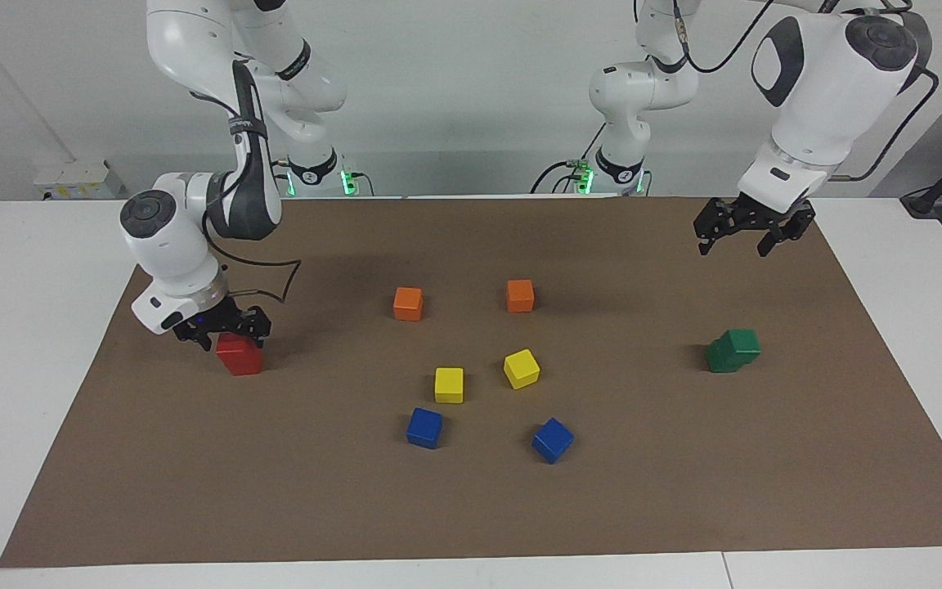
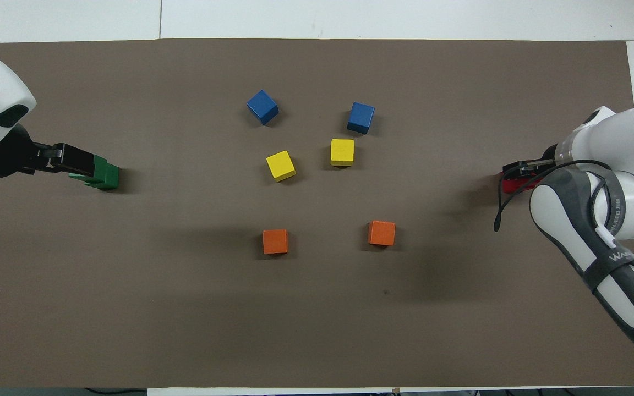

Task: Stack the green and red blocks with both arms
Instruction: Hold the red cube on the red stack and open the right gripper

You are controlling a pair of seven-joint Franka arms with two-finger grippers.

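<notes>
Two dark green blocks stand stacked at the left arm's end of the mat, the upper one set askew on the lower; they also show in the overhead view. My left gripper hangs open and empty in the air above them, apart from them, and partly covers them in the overhead view. At the right arm's end, my right gripper sits low on the top of a red block, which also shows in the overhead view. I cannot tell whether a second red block is under it.
Two orange cubes, two yellow cubes and two blue cubes lie in the middle of the brown mat. White table surrounds the mat.
</notes>
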